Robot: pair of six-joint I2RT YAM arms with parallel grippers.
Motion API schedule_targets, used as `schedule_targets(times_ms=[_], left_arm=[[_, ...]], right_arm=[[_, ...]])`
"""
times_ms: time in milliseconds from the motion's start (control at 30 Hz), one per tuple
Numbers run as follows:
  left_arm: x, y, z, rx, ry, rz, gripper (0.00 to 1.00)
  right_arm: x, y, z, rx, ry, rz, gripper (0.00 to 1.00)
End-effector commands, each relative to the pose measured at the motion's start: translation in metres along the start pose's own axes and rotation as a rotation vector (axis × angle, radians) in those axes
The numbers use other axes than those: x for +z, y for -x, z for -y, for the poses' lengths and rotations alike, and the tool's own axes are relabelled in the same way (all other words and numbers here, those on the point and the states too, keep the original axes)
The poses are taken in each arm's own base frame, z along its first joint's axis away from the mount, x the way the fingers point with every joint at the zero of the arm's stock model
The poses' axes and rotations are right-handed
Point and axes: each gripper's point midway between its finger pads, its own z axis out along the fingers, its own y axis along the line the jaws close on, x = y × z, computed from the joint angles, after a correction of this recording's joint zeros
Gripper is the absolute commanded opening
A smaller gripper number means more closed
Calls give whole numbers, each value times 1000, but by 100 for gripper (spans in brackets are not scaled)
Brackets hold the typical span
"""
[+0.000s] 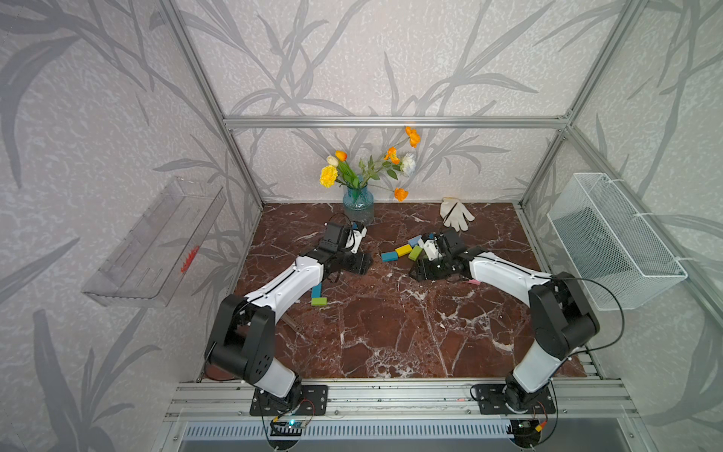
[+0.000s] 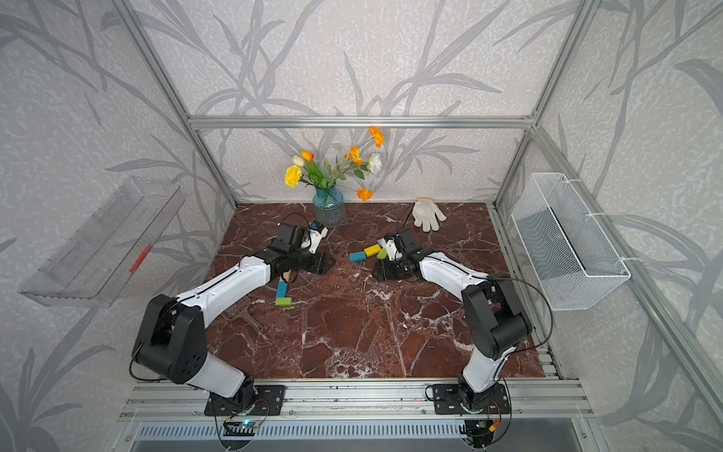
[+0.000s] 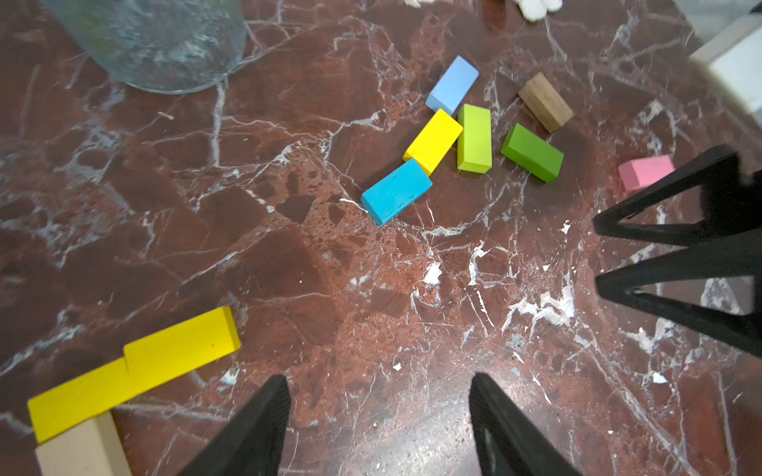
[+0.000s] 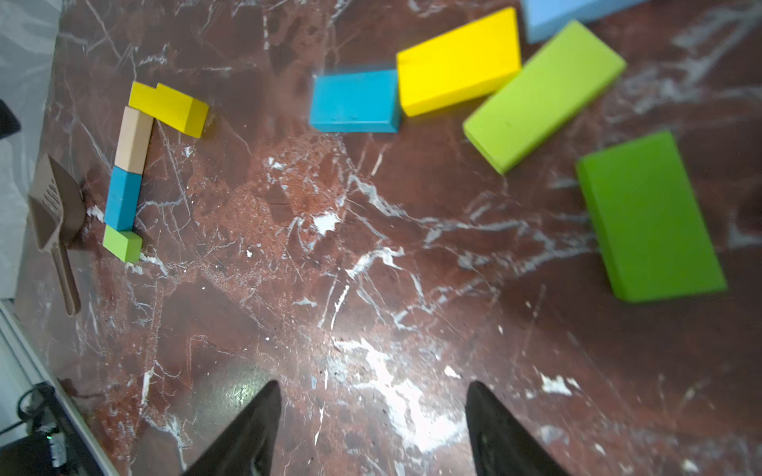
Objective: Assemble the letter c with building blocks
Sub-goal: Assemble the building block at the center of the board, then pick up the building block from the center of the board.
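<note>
— Where does our letter c point(image 1: 316, 291) lie?
— On the bench point(image 1: 391, 332), beneath our left arm point(image 1: 281, 285). Its spine, teal block then tan block, runs roughly near to far, mouth toward the loose blocks point(image 4: 457, 62). Our left pincer point(image 3: 377, 377) and right pincer point(image 4: 373, 383) gape wide, empty.

letter c point(image 4: 132, 142): your part-built outline, two yellow, tan, teal, green, beside left gripper point(image 3: 379, 381) | building blocks point(image 3: 433, 142): seven loose, flat, ahead of right gripper point(image 4: 373, 385)
</note>
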Motion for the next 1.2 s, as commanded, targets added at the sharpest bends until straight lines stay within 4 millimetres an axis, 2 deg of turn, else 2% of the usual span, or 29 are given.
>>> schedule_targets(times_ms=[0,200,367,667,900,1167], left_arm=[[18,18,7,117,-24,9,70],[60,35,22,202,-81,-11,65],[98,51,42,262,-143,15,62],[154,62,54,294,-173,6,56],[175,62,55,311,-167,1,51],[180,51,56,385,-152,-77,48]], right_arm=[[-21,1,10,118,32,28,70],[-36,-5,39,230,41,26,70],[-45,-6,60,359,75,19,70],[-57,-7,71,413,126,16,70],[-63,-10,76,438,163,21,70],[-65,-10,77,449,189,24,70]])
